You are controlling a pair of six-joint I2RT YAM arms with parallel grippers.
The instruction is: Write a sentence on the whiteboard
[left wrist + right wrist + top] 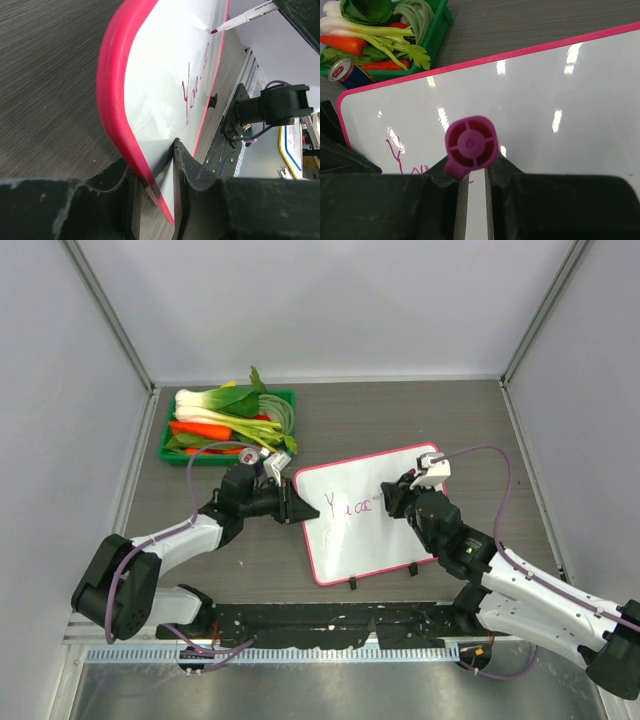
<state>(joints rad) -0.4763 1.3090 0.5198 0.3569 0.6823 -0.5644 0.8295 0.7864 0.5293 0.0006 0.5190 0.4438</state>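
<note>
The whiteboard (372, 525) lies just beside the green tray (168, 436). The left gripper (294, 507) clamps its tray-side edge. The right gripper (396, 497) clenches a pink marker (471, 145), whose tip is beyond the unfinished sentence (350, 508). Light, steady strokes away from the tray should keep the 1 line level.

One whiteboard (370, 540) is on one tabletop (400, 420). The board has two black feet (352, 584) and carries one line of pink writing (350, 507), only a few letters long. There are two tools, the left tool (298, 508) and the right tool (392, 496), and one marker (471, 145) with a pink end cap. There is one green tray (290, 397) and one can (347, 73) beside it. In the tray there are two orange carrots (200, 429) and at least two red pieces (385, 65) — the leafy greens (225, 400) overlap too much to count.
</note>
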